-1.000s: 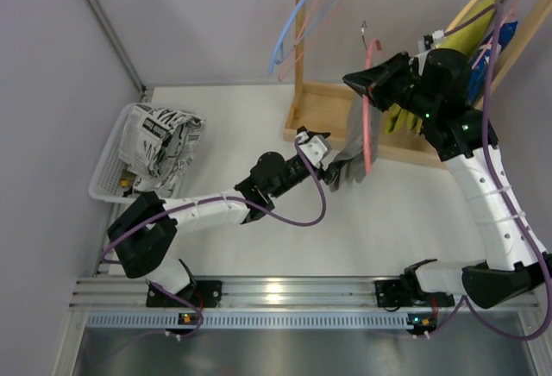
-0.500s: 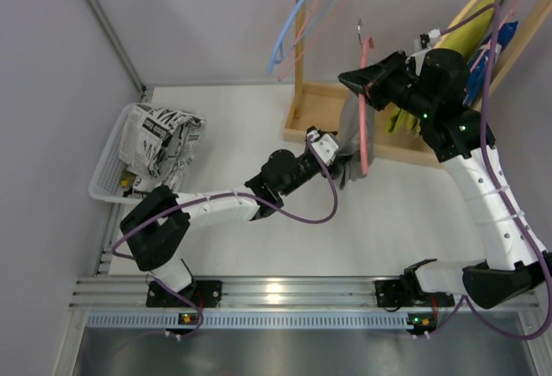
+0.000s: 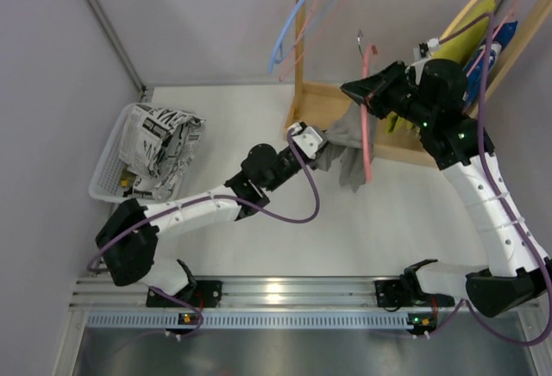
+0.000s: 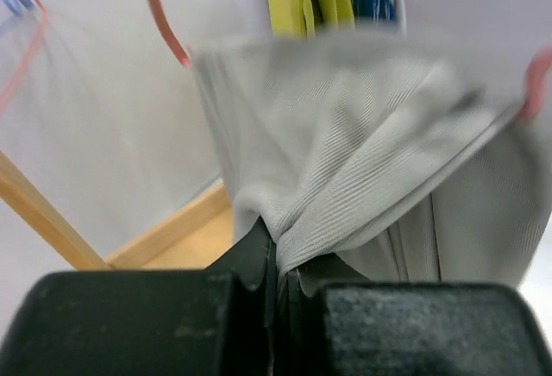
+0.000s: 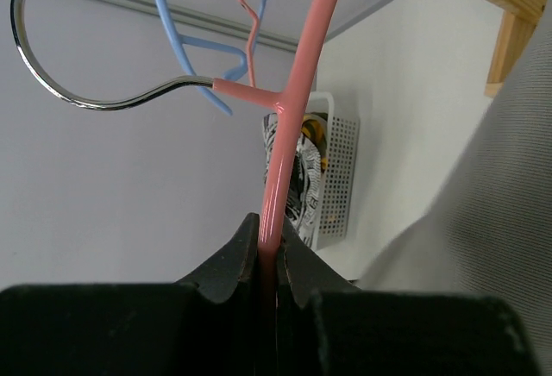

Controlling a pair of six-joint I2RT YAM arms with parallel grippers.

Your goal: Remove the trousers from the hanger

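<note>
The left gripper (image 4: 278,253) is pinching a gathered fold of the plain grey-taupe soft fabric trousers (image 4: 345,134), its jaws pressed fully together on the cloth. From above, its fingertips are disappearing under the bunched fabric.

The trousers are hanging across the thin salmon-pink wire hanger with a metal hook (image 5: 293,100) in front of the wooden rack (image 3: 302,48). They are covering the hanger's lower bar, so only pink ends are showing at either side in the left wrist view, which is blurring along its top. Whether the trouser legs are touching the table is hard to tell.

The right gripper (image 5: 269,251) is clamping the hanger's pink wire just below the hook, its jaws closed tight on it.

The right arm is partly hiding a yellow-green garment (image 3: 466,35). A light blue hanger (image 3: 297,14) is hanging on the rack.

A white table (image 3: 259,238) is lying under everything, with plain grey walls (image 3: 198,14) enclosing it. A white mesh basket (image 3: 105,169) holding black-and-white patterned cloth (image 3: 159,143) is sitting at the left wall.
</note>
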